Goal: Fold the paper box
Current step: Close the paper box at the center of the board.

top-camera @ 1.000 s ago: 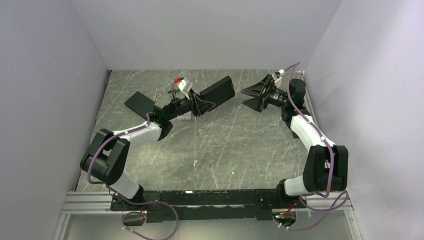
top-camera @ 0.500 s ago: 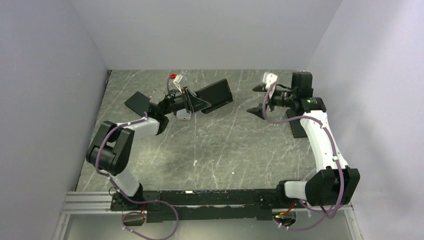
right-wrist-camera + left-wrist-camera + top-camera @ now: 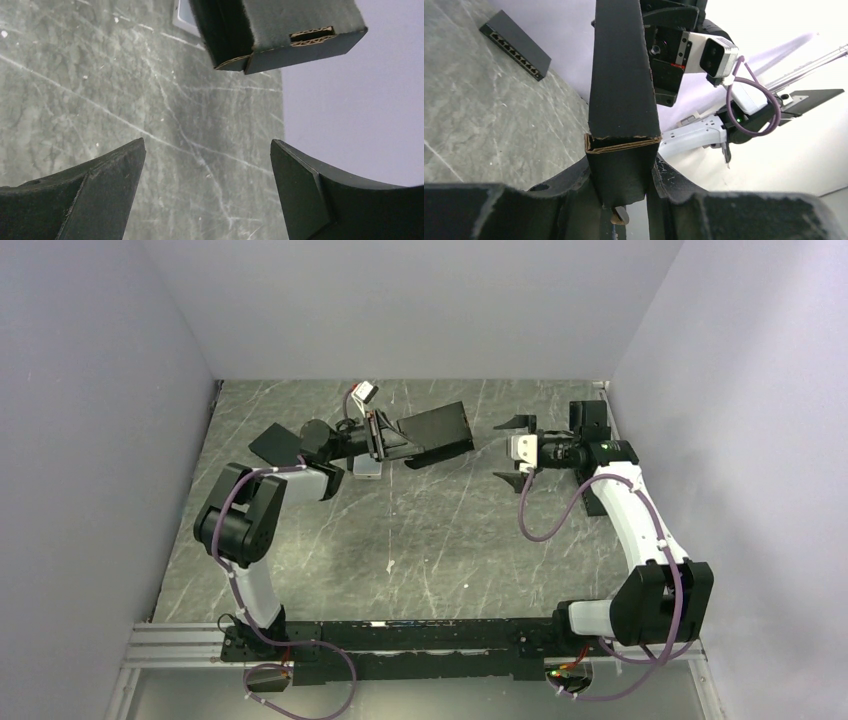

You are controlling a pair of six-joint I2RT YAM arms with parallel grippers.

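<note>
No writing, label, brand, number or sign can be read in any view; the paper box shows only plain black card with a raw brown cut edge; the flat black case with a row of ports, lying on the bench by the wall, is too small and too dark to tell whether anything is printed on it.
</note>
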